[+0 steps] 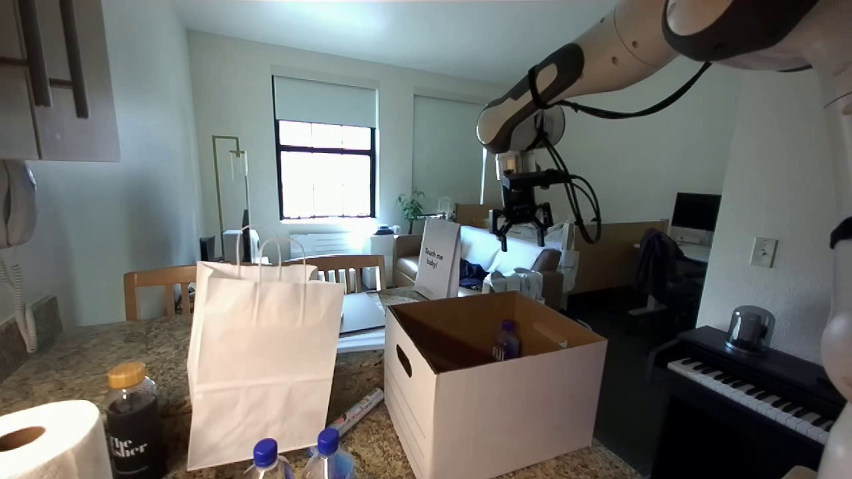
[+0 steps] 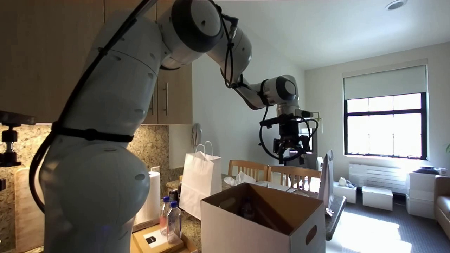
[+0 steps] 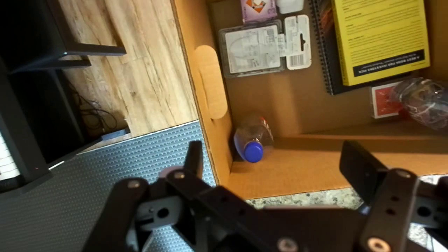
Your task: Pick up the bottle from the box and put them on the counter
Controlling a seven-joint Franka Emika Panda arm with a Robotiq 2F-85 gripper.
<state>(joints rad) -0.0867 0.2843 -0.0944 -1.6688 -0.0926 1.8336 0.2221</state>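
I have the fingers [image 3: 360, 168] spread wide, bare and clear of everything, well above the box [image 1: 512, 412]; a bottle [image 3: 252, 135] (blue cap [image 3: 253, 152] up) stands inside it, tucked in a corner.

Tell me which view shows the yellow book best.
The wrist view. It looks down into the box, so the yellow book shows its printed face and black text strip, though the picture's top edge cuts it off. Neither exterior view shows it: the box's walls hide that part of the inside.
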